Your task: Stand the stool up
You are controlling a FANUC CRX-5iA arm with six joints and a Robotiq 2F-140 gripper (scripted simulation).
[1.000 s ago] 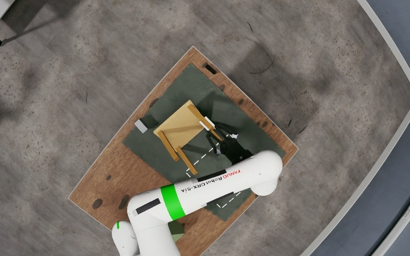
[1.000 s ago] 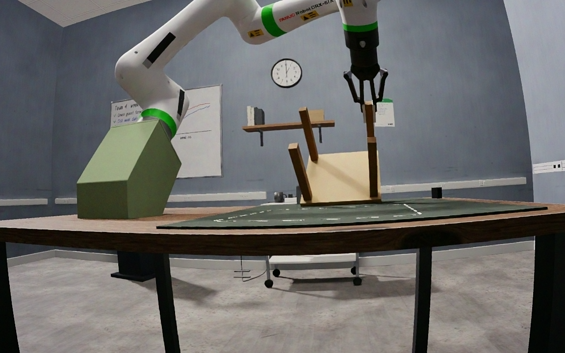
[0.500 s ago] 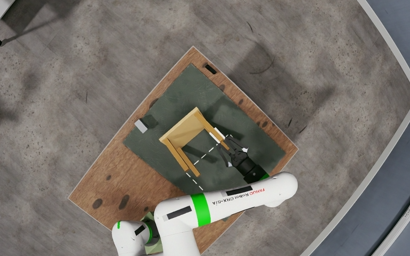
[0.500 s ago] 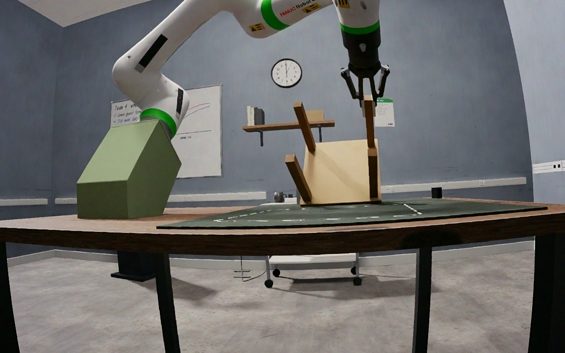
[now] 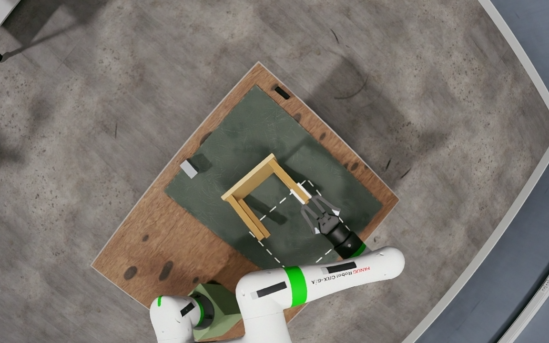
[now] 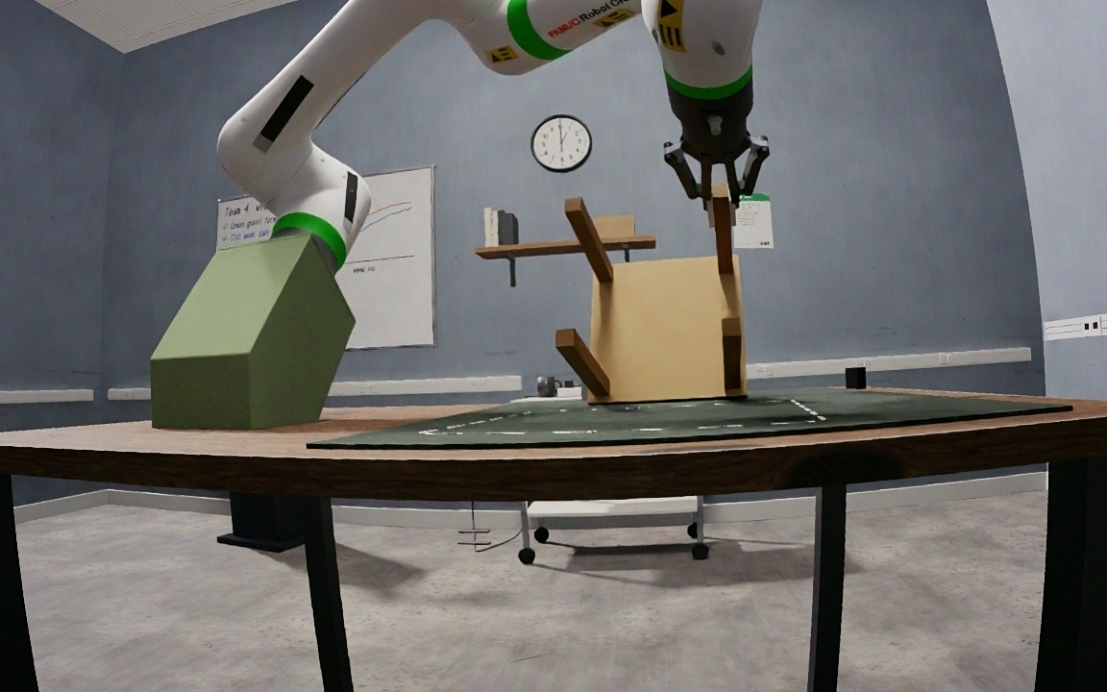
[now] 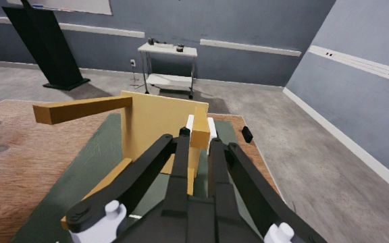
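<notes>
Pale wood stool (image 6: 665, 327), square flat seat and four straight square-section legs in a darker tan: it is tipping on one edge of the seat, which is resting on the mat, with the seat face nearly vertical and the legs projecting sideways and upward. In the top view the stool (image 5: 256, 194) is lying across the upper-left side of the dashed rectangle (image 5: 293, 226), two legs reaching inward over the marked area and the seat edge sitting well outside the dashed line.

Gripper (image 6: 719, 199), black linkage body with white pads: the fingers are standing narrow and clamping the tip of one upper leg, a pad showing on either side of the leg end in the wrist view. The gripper is slanting forward and down from the white arm (image 5: 323, 275) with green bands and printed lettering.

Mat (image 5: 242, 140), dark green, matte, finely scratched, rectangular, is carrying the white dashed outline near its arm-side end.

Surface (image 6: 540, 469), brown wood-grain board with dark knots and a thin pale edge, is standing on black legs.

Pedestal (image 6: 252, 335), olive green, faceted and slanted, is holding the arm base at one corner of the surface.

Small grey block (image 5: 188, 168), rectangular, is resting at the mat's edge, well apart from the stool. Small black block (image 5: 282, 92), flat and oblong, is lying on bare wood near the far corner.
</notes>
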